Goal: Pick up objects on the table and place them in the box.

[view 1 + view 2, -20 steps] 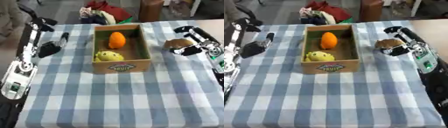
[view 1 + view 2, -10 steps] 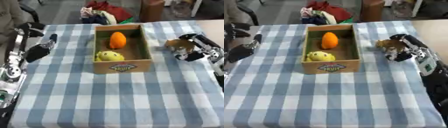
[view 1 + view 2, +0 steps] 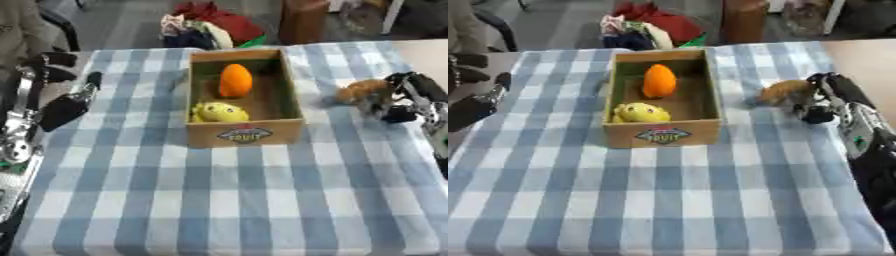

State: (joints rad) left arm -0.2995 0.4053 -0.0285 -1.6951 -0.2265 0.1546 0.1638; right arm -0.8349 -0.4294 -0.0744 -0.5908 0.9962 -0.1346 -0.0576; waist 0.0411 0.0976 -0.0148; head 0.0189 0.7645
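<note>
On the blue and white checked cloth (image 3: 219,200) sits the brown box (image 3: 245,135), near the middle and toward the far side. Two things lie inside it: an orange fruit (image 3: 234,80) at the back and a yellow lumpy fruit (image 3: 219,111) at the front.

Right of the box, near the cloth's right edge, is the right hand (image 3: 826,102). Its fingers are open by a small brown thing (image 3: 785,91), which still rests on the cloth. A second ago this hand was farther left, bent over the brown thing on the table. Now the brown thing still lies right of the box wall, and there is a gap between them yet. So the pick-up is not done yet, and the carry to the box has not begun.

Over at the left edge of the cloth is the left hand (image 3: 68,106). It has drawn back toward the left since a second ago. It holds nothing, and I cannot tell if its fingers are straight or curled.

Next, I think the right hand needs to grip the brown thing, lift it over the box wall and let go in the free space.
</note>
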